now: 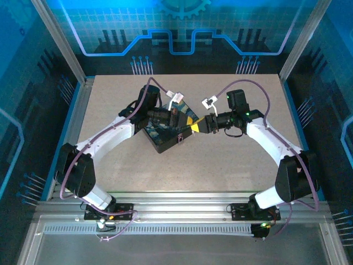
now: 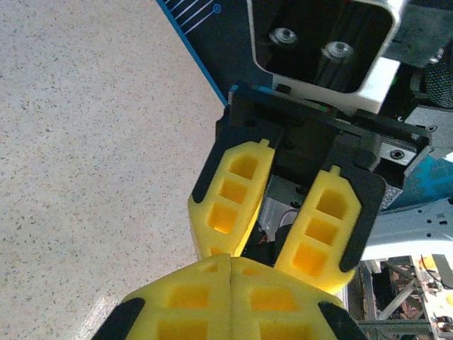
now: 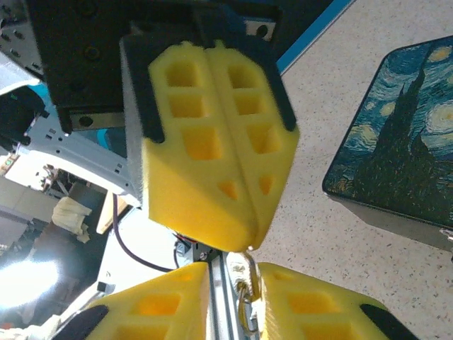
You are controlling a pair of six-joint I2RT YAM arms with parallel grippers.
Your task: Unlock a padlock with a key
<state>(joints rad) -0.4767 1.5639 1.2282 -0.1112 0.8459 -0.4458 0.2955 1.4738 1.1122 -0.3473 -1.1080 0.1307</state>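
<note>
Underneath, speckled beige tabletop [image 1: 237,160] (blue-lit panel walls [image 1: 182,33] around), painted box [image 1: 160,141] centre

The painted box [image 3: 389,142] and right claw [image 3: 233,275] run off frame.

Bench: speckled beige top [image 1: 237,160], matte.
Near edge: aluminium rails [image 1: 182,201]; slotted strip [image 1: 165,227] just in front of them.
Back wall: blue-lit panel [image 1: 110,22], circuit-line pattern, gear emblem at top.
Side walls: dark panels [image 1: 22,110], blue line graphics.
Corner posts: grey metal [image 1: 60,41], rising at the bench's far corners.
Light: cool blue cast.
</note>
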